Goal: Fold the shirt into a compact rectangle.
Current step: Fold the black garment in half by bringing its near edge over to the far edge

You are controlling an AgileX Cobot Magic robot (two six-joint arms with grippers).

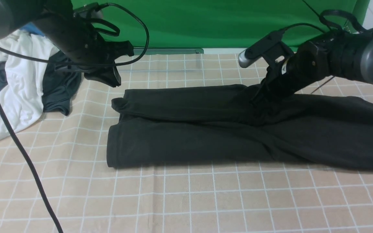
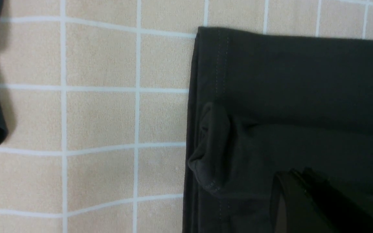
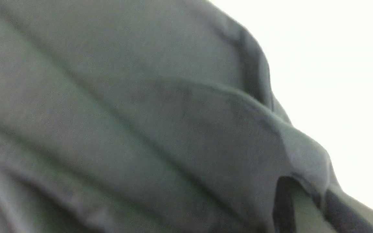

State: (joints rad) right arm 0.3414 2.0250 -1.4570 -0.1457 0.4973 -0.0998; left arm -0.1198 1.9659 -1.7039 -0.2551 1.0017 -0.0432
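1. Two grippers, two different stories. My left gripper (image 1: 112, 77) is shut tight on nothing and hangs in the air just above the far left corner of the shirt (image 1: 206, 139).
2. My right gripper (image 1: 261, 94) is down on the shirt's far edge, right of the middle, with the jaws closed. In the wrist view the cloth is bunched right up against me, so I reckon I've got a pinch of it. My fingertips are buried in black fabric though, so I can't see them.
3. The shirt lies on the checked table (image 1: 186, 200) as a long band folded lengthwise. It runs from left of centre out past the right edge of the front view. The pile of other clothes (image 1: 28, 84) sits at the far left, apart from it.
4. My guess on handling is that it's light and floppy with zero stiffness. Lift one spot and the rest sags and drags. The layers can slide over each other too, so a shallow pinch might catch only the top one.
5. I'd grab it at an end, deep enough to get every layer. The left end has a little rolled lump (image 2: 212, 152) by the hem. I'd flatten that first, or it gets baked into the fold.
6. Pulling from mid-edge could skew the band.
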